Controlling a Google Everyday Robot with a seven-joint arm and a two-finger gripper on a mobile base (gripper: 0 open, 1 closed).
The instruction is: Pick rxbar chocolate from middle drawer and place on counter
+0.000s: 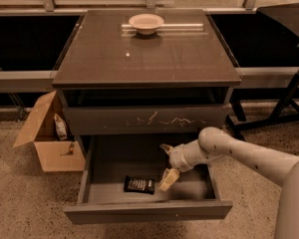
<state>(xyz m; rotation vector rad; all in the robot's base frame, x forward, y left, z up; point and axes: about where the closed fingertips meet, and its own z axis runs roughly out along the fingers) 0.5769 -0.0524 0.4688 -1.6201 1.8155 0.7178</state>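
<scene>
The rxbar chocolate [139, 184], a small flat black wrapper with white lettering, lies on the floor of the open middle drawer [148, 210], left of centre. My gripper [166, 166] hangs inside the drawer just right of the bar, one pale finger [168, 179] pointing down beside it and the other finger [165, 148] up behind. The fingers are spread apart and hold nothing. The counter [144, 54] is the dark glossy top of the cabinet above.
A pale bowl [146, 23] sits at the back of the counter. The shut drawer front [144, 119] above has pale scratch marks. An open cardboard box [47, 133] stands on the floor to the left. Dark stand legs [284, 108] are at the right.
</scene>
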